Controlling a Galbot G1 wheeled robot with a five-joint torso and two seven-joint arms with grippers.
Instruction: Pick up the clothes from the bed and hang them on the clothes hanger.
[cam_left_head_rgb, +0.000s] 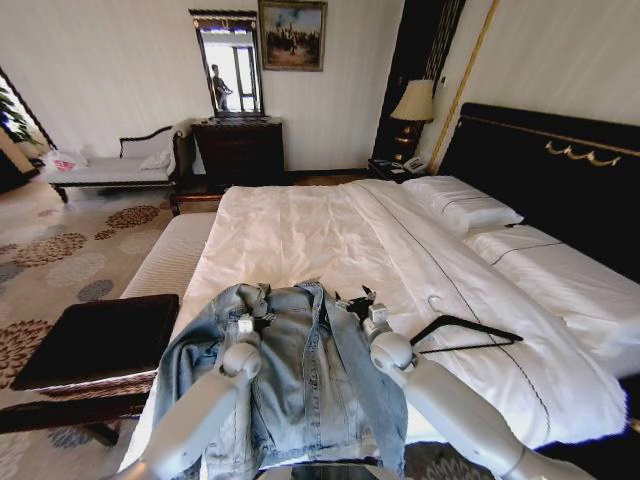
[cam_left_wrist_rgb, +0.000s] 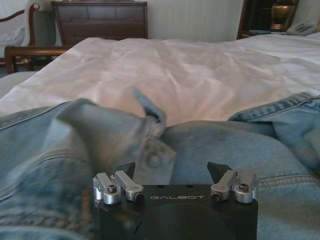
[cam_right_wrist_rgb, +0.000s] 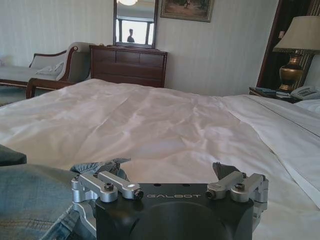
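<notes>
The denim jacket (cam_left_head_rgb: 300, 385) is draped over the bed's (cam_left_head_rgb: 330, 235) near edge. Left gripper (cam_left_head_rgb: 257, 315) and right gripper (cam_left_head_rgb: 360, 303) are positioned at its collar, fingers apart. The clothes hanger (cam_left_head_rgb: 466, 333) is laid just beside, on open sheet.

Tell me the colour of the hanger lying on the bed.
The hanger is black, a thin triangular frame on the white bed sheet; the head view shows it best.
</notes>
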